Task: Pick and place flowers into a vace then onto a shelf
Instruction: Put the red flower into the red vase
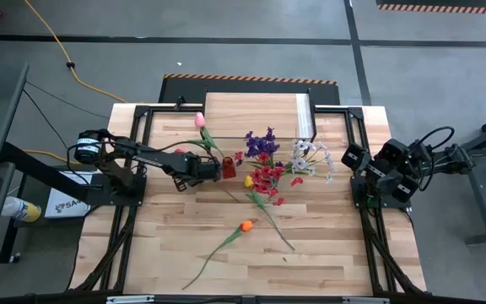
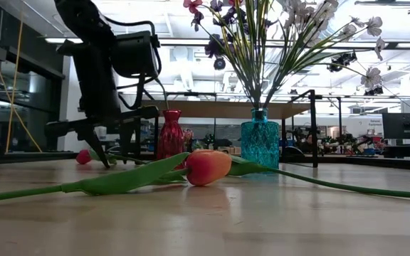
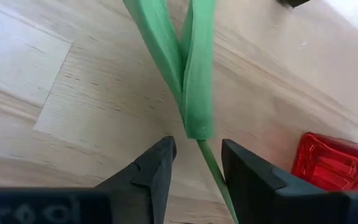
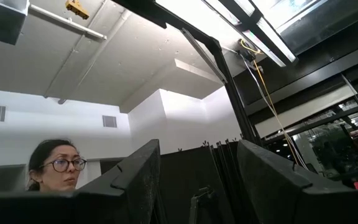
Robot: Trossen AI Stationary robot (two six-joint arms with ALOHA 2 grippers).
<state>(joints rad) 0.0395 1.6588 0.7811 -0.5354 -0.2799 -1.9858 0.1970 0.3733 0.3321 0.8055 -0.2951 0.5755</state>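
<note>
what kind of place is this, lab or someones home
Most likely a robotics lab or workshop, not a home: a bare concrete floor with a yellow cable across it, hazard-striped tape by the table, and exposed ceiling ducts over rows of workbenches.

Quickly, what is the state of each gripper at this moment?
Left gripper: jaws open around the thin green stem of the red tulip, not clamped.
Right gripper: open, holding nothing, parked at the table's right edge.

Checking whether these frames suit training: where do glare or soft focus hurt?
Low view: bright ceiling lights behind silhouette the left arm and wash out the white blossoms; the near tabletop is soft. Left wrist view: the green stem is sharp, the top corner glares. High view: evenly lit.
</note>
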